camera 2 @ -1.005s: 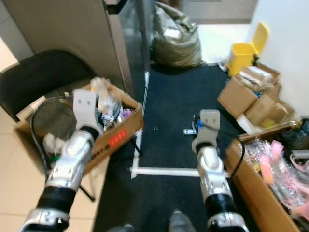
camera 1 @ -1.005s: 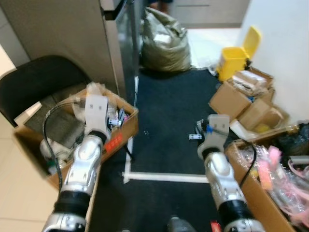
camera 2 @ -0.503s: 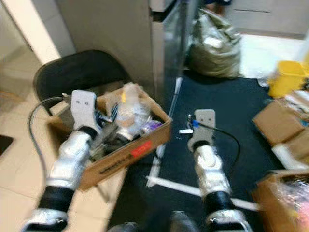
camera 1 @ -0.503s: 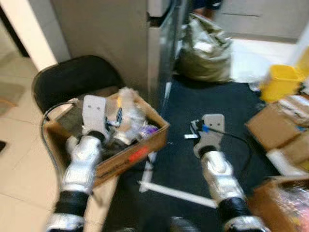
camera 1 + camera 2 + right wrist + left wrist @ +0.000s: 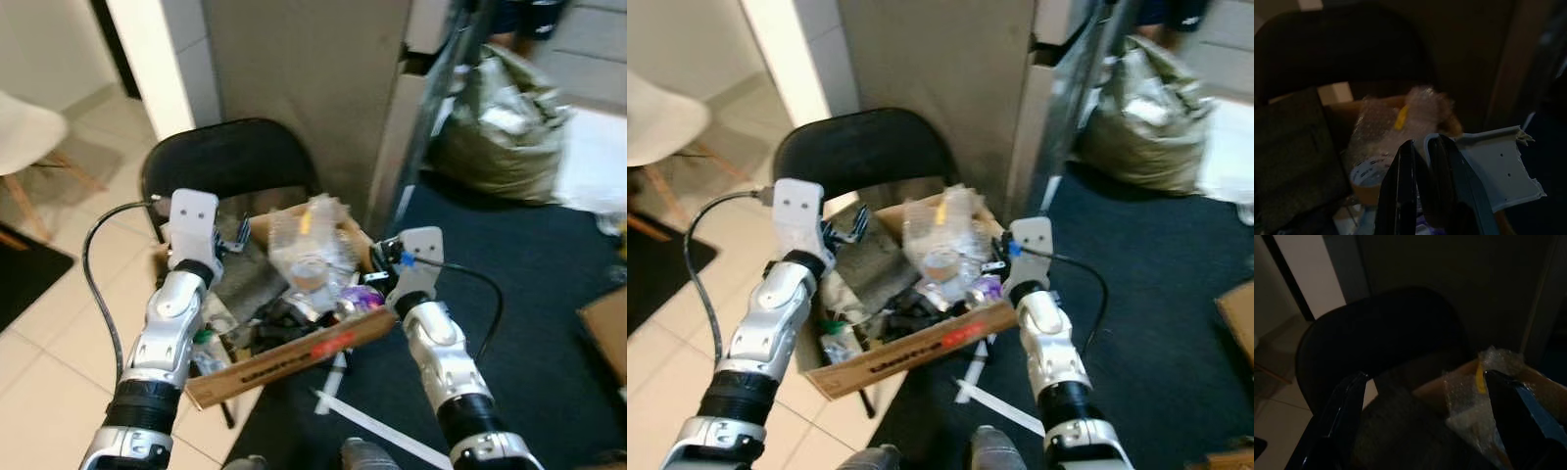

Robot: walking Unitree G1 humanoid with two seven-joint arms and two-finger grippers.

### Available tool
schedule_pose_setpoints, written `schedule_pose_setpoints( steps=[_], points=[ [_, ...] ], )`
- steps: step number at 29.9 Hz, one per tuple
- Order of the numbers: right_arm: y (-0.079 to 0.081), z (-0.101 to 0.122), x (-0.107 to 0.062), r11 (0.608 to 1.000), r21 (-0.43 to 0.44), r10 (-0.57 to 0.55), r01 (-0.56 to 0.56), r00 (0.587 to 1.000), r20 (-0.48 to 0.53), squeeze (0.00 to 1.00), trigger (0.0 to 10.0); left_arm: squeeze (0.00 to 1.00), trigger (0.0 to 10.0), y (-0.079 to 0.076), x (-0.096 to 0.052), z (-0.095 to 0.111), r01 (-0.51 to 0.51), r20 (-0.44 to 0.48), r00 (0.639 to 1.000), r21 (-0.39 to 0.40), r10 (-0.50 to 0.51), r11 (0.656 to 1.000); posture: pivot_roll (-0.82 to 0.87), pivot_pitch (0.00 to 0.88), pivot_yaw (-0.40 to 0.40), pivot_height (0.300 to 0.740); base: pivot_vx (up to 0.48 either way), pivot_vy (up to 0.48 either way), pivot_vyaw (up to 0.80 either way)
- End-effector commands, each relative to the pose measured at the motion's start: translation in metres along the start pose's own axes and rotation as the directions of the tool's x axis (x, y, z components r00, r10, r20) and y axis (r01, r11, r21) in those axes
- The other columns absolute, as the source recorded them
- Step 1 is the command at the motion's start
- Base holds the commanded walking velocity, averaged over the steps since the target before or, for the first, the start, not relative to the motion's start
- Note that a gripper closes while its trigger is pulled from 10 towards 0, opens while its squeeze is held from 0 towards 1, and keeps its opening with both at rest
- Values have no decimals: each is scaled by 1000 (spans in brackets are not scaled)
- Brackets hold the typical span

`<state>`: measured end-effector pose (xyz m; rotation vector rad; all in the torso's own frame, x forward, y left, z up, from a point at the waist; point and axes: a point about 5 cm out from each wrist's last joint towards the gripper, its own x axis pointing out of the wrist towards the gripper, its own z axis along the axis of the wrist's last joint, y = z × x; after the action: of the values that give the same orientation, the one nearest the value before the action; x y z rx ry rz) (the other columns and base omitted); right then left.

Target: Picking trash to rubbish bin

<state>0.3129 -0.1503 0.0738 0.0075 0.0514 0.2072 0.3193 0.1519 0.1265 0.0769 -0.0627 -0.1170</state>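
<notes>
The head camera has swung left over the last second: the yellow bin and stacked cartons on the dark blue carpet have nearly left the frame, and the black round-backed chair (image 5: 227, 162) carrying the open brown cardboard box of mixed trash (image 5: 294, 357) now sits centred between the arms. The robot has evidently turned to face this box, the likely drop point. The right tool (image 5: 1422, 161) is clamped narrow on a white jagged plastic fragment (image 5: 1498, 164), poised just above the box's near corner. The left tool (image 5: 1425, 418) is spread wide and empty over the chair side.
</notes>
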Motion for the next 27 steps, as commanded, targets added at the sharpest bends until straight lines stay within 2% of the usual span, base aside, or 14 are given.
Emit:
schedule_pose_setpoints(
  steps=[1,11,16,18,19,20,21,22,24,25,27],
  points=[
    [4,1,2,1000,7,25,-25,1000,-2,0,10000,0,10000,2,0,-2,-6,-7,1000,16,6,1000,-35,0,21,740,326,0,519],
    [5,1,3,999,-2,54,-54,999,-1,0,10000,0,10000,1,-1,-4,-8,-14,1000,7,9,1000,-33,0,18,740,325,0,521],
    [1,5,4,999,-26,25,-25,999,30,0,10000,0,10000,1,-2,-5,0,-24,1000,16,0,1000,-32,0,19,740,313,0,525],
    [0,5,6,999,-6,42,-42,999,13,0,10000,0,10000,-8,-6,-16,122,-97,988,4,-121,993,-33,0,19,740,0,0,0],
    [0,5,6,999,-6,42,-42,999,13,0,10000,0,10000,-8,-6,-16,122,-97,988,4,-121,993,-33,0,19,740,0,0,0],
    [4,5,8,991,-25,133,-134,991,-10,0,10000,0,10000,-24,-18,-42,370,-285,895,42,-344,928,-36,0,20,740,0,0,0],
    [12,4,8,971,-62,228,-229,973,-31,0,10000,0,10000,-23,-23,-50,405,-343,865,44,-367,913,-36,0,20,740,0,0,0],
    [12,4,8,971,-62,228,-229,973,-31,0,10000,0,10000,-23,-23,-50,405,-343,865,44,-367,913,-36,0,20,740,0,0,0],
    [24,-2,5,919,-109,369,-378,924,-96,0,10000,0,10000,-23,-28,-54,439,-380,836,35,-395,898,-38,0,17,740,0,0,0],
    [24,-2,5,919,-109,369,-378,924,-96,0,10000,0,10000,-23,-28,-54,439,-380,836,35,-395,898,-38,0,17,740,0,0,0],
    [30,-7,3,883,-124,435,-454,888,-149,0,10000,0,10000,-25,-30,-53,473,-385,817,25,-428,880,-35,0,12,740,0,0,0]
  ],
)
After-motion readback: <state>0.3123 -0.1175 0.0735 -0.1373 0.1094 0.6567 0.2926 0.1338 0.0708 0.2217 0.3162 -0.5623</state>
